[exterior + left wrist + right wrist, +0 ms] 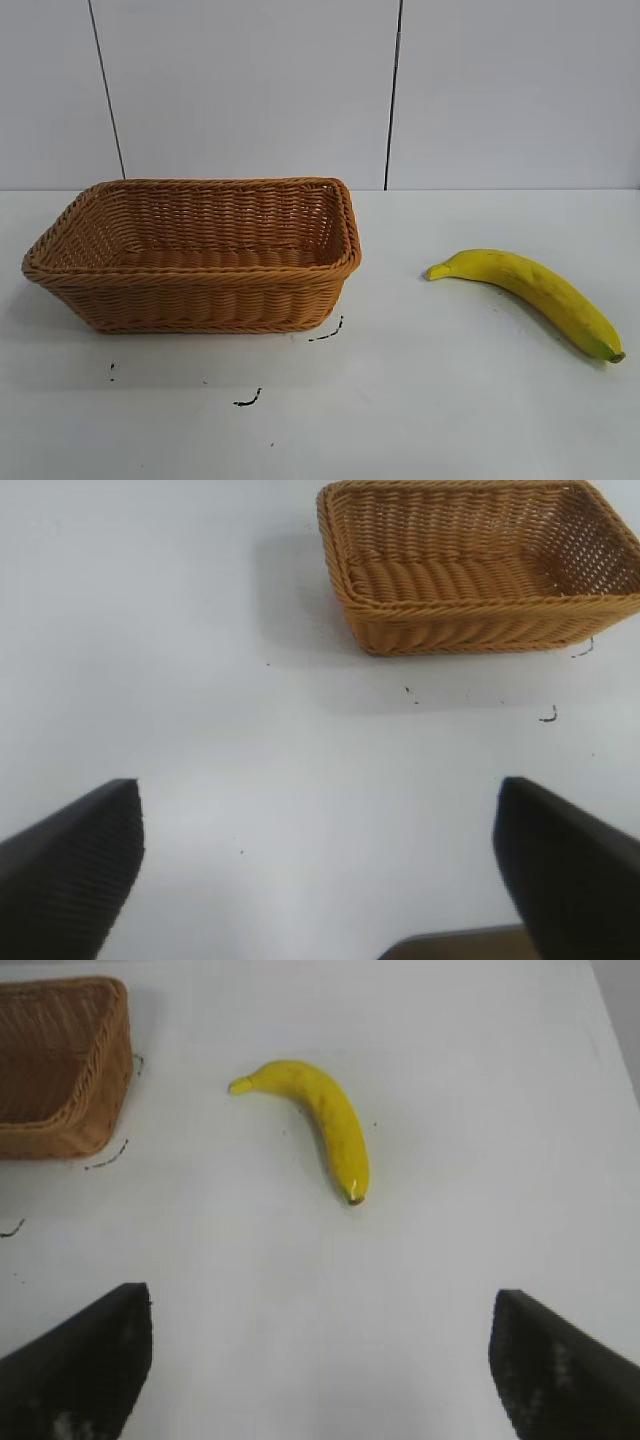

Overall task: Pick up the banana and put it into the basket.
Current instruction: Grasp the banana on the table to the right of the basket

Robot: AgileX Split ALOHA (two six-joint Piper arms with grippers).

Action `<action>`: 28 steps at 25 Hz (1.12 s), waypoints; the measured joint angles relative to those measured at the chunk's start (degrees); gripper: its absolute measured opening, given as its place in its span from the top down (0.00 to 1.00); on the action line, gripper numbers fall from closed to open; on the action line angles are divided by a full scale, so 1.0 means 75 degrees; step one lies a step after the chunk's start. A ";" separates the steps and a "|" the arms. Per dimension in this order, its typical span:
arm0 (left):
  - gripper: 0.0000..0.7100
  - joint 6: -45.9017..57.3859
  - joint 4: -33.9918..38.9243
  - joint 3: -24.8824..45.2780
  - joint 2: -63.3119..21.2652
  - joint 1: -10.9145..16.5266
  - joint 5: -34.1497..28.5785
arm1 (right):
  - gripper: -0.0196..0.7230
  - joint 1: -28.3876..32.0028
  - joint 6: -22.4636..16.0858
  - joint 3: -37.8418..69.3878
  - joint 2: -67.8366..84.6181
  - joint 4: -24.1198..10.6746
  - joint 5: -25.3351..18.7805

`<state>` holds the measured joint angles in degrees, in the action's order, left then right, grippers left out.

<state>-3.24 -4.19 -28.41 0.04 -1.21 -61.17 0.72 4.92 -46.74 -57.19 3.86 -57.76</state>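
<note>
The yellow banana (535, 292) lies on the white table at the right, its dark stub end toward the front right. It also shows in the right wrist view (320, 1120). The tan wicker basket (200, 285) stands empty at the left, and also shows in the left wrist view (480, 620). My left gripper (320, 825) is open and empty above bare table, well short of the basket. My right gripper (322, 1335) is open and empty above bare table, short of the banana. Neither gripper shows in the exterior view.
Small black marks (248, 400) dot the table in front of the basket. A pale wall with dark vertical seams (393, 95) stands behind the table. Bare table lies between the basket and the banana.
</note>
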 joint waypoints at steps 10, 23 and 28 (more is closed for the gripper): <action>0.03 0.0000 0.0000 0.0000 0.0000 0.0000 0.0000 | 0.11 0.0000 0.1771 -0.2175 -0.3748 0.0018 0.0465; 0.03 0.0000 0.0000 0.0000 0.0000 0.0000 0.0000 | 0.11 0.0000 0.3539 -0.2970 -0.6425 0.0320 0.2427; 0.03 0.0000 0.0000 0.0000 0.0000 0.0000 0.0000 | 0.11 0.0000 0.3624 -0.2970 -0.7057 0.0608 0.2890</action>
<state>-3.24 -4.19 -28.41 0.04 -1.21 -61.17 0.72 32.11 -69.01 -110.12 8.42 -36.08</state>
